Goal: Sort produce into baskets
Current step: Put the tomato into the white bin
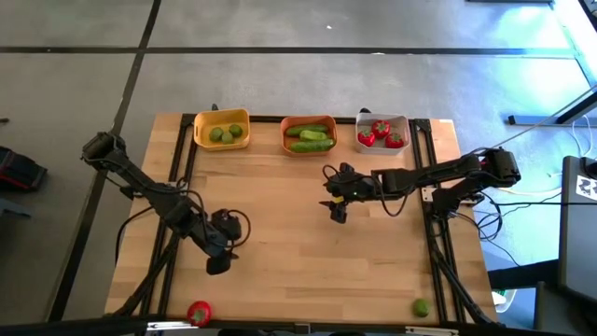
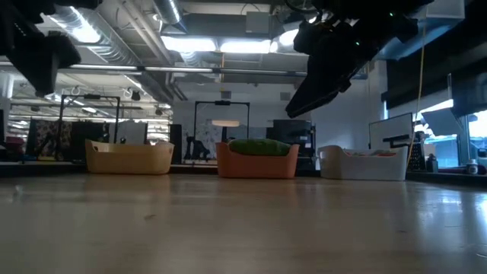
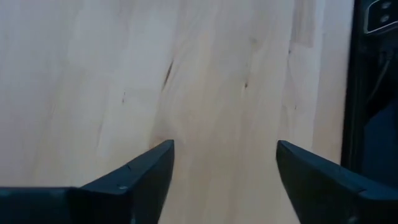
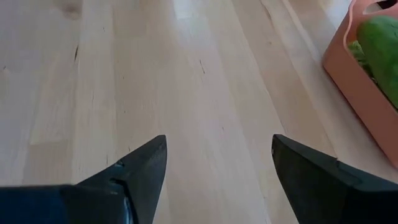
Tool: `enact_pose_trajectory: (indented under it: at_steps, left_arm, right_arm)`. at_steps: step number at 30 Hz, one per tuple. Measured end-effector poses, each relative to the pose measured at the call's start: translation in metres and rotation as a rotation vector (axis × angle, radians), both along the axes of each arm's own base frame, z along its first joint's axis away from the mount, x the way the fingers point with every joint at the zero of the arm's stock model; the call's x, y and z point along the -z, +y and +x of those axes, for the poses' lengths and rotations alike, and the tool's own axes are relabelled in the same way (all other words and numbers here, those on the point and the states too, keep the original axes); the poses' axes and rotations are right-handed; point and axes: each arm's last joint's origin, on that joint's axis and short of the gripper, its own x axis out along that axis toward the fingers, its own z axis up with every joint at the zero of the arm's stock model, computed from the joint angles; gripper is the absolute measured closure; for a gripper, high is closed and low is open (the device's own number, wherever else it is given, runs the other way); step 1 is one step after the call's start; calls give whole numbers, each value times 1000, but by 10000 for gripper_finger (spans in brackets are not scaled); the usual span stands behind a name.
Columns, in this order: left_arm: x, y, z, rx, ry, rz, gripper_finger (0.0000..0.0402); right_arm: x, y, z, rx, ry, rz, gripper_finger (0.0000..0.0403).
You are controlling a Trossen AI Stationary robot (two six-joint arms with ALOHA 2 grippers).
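Tomato (image 1: 199,312) loose, left claw (image 1: 217,265) open (empty), right claw (image 1: 337,214) likewise

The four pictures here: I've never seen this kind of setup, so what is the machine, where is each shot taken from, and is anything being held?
Two dark robot arms work at a wooden table. One picture looks straight down, one looks level across the tabletop, and two come from cameras on the arms' wrists. At the far edge stand a yellow basket with limes, an orange basket with cucumbers and a white basket with tomatoes. One tomato and one lime lie loose at the near edge. The left pincer and right pincer are both open above bare wood, holding nothing.
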Motion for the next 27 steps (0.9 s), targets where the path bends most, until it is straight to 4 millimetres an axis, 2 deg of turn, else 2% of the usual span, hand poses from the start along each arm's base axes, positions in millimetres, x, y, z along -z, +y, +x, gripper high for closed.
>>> enact_pose_trajectory:
  at_steps: [8,10,14,23,27]
  left_arm:
    - [-5,-6,6,54,-95,-30,22]
    - [-6,-7,7,69,-107,-36,7]
    - [-8,-8,9,76,-119,-71,15]
    - [-10,-7,13,-139,-97,-231,18]
    - [-13,-14,13,-149,-104,-320,23]
  right_arm:
    - [13,-1,-7,9,43,-12,123]
    - [13,-1,-7,12,41,-15,123]
    - [12,-1,-6,13,35,-15,123]
    - [12,-1,-6,13,34,-15,123]
    - [12,-1,-6,13,34,-15,123]
